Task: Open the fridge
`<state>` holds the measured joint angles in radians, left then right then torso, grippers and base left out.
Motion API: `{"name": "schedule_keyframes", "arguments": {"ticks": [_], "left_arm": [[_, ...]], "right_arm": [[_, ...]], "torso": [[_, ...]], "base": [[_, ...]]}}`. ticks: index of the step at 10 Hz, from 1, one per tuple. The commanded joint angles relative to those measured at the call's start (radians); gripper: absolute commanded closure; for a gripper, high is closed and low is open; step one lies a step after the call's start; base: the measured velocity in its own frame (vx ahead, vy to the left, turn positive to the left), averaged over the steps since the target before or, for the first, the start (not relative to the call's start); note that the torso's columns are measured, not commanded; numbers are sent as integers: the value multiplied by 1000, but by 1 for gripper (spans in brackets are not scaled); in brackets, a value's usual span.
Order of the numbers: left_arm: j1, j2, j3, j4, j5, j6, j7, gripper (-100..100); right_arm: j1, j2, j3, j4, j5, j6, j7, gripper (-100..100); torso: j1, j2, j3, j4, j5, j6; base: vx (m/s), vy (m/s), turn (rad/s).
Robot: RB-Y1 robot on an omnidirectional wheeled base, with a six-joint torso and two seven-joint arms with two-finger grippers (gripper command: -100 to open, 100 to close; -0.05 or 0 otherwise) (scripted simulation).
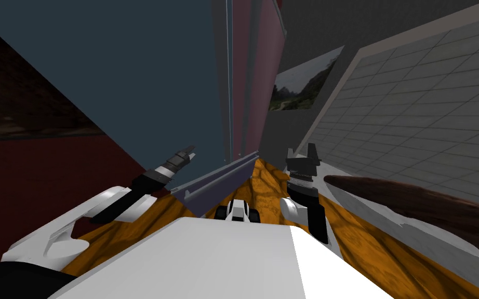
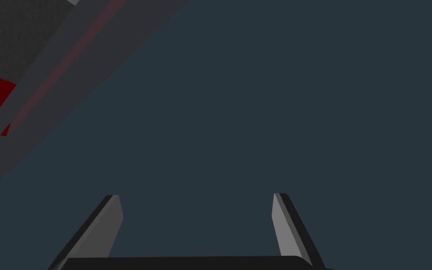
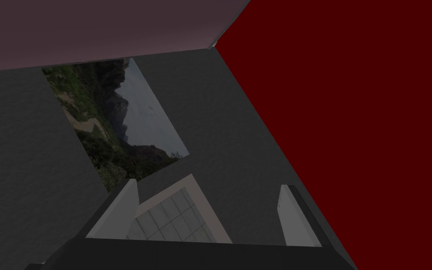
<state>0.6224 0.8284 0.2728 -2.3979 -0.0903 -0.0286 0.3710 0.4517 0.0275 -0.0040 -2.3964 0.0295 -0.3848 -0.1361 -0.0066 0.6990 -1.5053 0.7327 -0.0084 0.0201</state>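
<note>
Your left tool (image 1: pixel 190 152) is nearest, released, its blades spread wide with nothing between them. Directly ahead of it, and close, stands the fridge (image 1: pixel 155 67), a broad flat front of dark slate blue. You cannot tell whether the blade tips touch it. Off to one side of the left tool, a long grey bar (image 2: pixel 55 79) with a dull red stripe runs along the edge of that front. It lies outside the tool's gap. Low down between the two tools, a grey-violet ledge (image 1: pixel 217 184) slants over the orange wood-patterned floor (image 1: pixel 269 181). Your right tool (image 1: pixel 301 149) is raised on the far side of that ledge, well apart from the left one. It is also released and holds nothing. Beyond both tools the fridge rises tall, with a dull maroon panel (image 1: pixel 254 67) just beside its blue front.
</note>
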Motion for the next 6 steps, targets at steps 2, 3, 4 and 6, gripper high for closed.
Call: {"name": "schedule_keyframes", "arguments": {"ticks": [2, 3, 4, 6], "left_arm": [[-8, 88, 60, -8, 5, 57, 40, -100], [-8, 93, 60, -8, 5, 57, 40, -100], [-8, 93, 60, -8, 5, 57, 40, -100], [-8, 93, 60, -8, 5, 57, 40, -100]], "right_arm": [[0, 0, 0, 0, 0, 0, 0, 0], [0, 0, 0, 0, 0, 0, 0, 0], [0, 0, 0, 0, 0, 0, 0, 0], [0, 0, 0, 0, 0, 0, 0, 0]], "torso": [[1, -4, -3, 0, -1, 1], [2, -4, -4, 1, -2, 2], [0, -6, -5, 1, -3, 4], [0, -7, -6, 2, -4, 4]], "base": [[0, -2, -49], [6, -17, -22], [-6, -27, -1], [-1, 4, 9]]}}
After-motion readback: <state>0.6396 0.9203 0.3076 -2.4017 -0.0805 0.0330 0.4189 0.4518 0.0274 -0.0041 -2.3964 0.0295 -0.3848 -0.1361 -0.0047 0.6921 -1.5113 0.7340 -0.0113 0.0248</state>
